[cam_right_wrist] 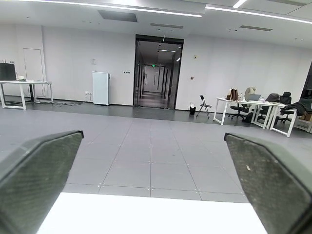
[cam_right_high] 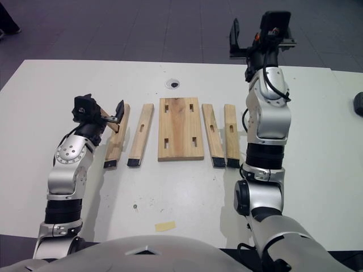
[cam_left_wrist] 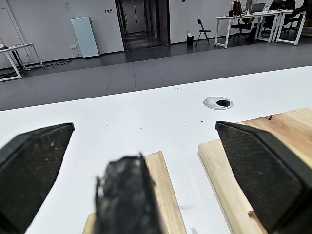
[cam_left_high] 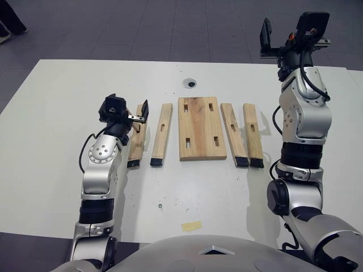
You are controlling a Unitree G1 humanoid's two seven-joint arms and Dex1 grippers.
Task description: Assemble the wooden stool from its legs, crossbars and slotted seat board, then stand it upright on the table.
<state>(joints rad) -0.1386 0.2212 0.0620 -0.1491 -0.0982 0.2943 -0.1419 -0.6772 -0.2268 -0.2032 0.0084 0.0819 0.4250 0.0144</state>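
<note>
The slotted seat board (cam_left_high: 202, 128) lies flat in the middle of the white table (cam_left_high: 68, 113). Two wooden legs with black ends lie to its left (cam_left_high: 136, 141) (cam_left_high: 161, 134), and two more to its right (cam_left_high: 234, 134) (cam_left_high: 253, 135). My left gripper (cam_left_high: 129, 113) hovers open just above the far end of the outermost left leg (cam_left_wrist: 163, 180), with the black end of a wooden bar between its fingers (cam_left_wrist: 265, 168). My right gripper (cam_left_high: 283, 37) is raised high over the table's far right edge. It is open and empty, facing out into the room (cam_right_wrist: 153, 136).
A round cable hole (cam_left_high: 191, 83) sits in the table just beyond the seat board. A scrap of yellow tape (cam_left_high: 191, 226) lies near the front edge. A dark object (cam_right_high: 358, 105) rests at the far right. Bare tabletop spreads to the left and in front.
</note>
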